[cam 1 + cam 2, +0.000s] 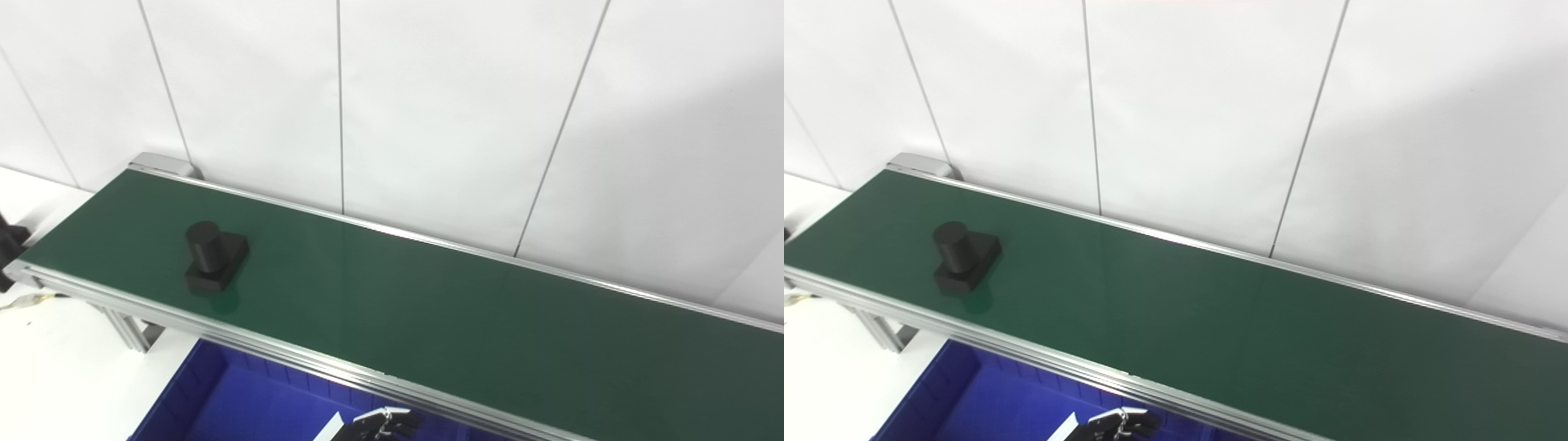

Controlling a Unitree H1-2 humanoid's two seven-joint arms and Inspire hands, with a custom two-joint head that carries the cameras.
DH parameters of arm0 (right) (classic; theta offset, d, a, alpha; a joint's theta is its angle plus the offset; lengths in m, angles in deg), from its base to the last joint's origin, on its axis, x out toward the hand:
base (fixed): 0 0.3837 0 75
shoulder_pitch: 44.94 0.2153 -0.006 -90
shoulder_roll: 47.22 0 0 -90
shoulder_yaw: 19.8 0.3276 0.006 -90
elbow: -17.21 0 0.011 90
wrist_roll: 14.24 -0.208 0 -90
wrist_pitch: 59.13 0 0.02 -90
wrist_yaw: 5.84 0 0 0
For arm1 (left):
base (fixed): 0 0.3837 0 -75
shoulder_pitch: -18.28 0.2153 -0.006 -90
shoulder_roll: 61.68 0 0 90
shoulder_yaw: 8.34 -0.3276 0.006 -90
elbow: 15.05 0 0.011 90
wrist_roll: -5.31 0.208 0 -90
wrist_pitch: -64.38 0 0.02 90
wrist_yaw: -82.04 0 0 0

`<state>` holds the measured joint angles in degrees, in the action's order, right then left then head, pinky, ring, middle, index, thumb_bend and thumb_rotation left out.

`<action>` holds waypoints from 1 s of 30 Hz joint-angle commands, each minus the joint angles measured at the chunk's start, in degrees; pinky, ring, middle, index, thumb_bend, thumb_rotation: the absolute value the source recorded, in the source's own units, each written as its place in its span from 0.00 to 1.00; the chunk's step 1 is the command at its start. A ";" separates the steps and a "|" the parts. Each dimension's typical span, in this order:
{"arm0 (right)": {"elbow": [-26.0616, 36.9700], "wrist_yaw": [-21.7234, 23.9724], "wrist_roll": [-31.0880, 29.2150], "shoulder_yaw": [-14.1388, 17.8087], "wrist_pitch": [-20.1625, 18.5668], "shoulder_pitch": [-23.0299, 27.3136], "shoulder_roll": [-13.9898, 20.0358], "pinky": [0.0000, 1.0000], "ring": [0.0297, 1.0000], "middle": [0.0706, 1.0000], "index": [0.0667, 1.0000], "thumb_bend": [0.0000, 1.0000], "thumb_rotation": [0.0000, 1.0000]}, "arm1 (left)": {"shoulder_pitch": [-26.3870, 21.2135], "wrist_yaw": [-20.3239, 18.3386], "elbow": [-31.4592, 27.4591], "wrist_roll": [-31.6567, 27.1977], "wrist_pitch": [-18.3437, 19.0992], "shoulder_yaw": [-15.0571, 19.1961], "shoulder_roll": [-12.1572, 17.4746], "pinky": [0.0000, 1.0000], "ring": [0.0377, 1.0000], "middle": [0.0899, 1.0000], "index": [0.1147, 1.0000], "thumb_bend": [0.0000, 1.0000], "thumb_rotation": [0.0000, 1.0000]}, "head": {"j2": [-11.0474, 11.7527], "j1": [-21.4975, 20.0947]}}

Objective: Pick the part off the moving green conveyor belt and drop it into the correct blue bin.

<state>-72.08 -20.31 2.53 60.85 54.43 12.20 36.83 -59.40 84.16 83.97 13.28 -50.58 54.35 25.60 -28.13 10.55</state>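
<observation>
A black part (214, 256), a short cylinder standing on a square base, rests on the green conveyor belt (441, 306) near its left end. It also shows in the right eye view as the black part (963, 256). Only the tips of my left hand (383, 424) peek in at the bottom edge. They are over the blue bin (257, 398), below the belt's near rail and far to the right of the part. Too little of the hand shows to tell how its fingers stand. My right hand is out of view.
An aluminium rail (318, 361) runs along the belt's near side, with a frame leg (128, 331) at the left. White wall panels stand behind the belt. A white tabletop (55, 380) lies at the lower left, and a dark object (9, 245) is at the left edge.
</observation>
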 commanded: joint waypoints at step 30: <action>13.45 0.50 -3.25 5.04 3.12 3.06 3.94 0.85 0.87 0.91 0.97 0.54 0.00 | -3.20 5.37 2.82 1.76 -1.97 -3.47 -2.86 0.69 0.74 0.76 0.73 1.00 0.19 | 0.33 2.95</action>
<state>-60.75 -20.04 -1.07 64.90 54.68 14.93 40.59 -61.25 88.36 87.64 14.81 -50.58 51.13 23.05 -27.77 13.53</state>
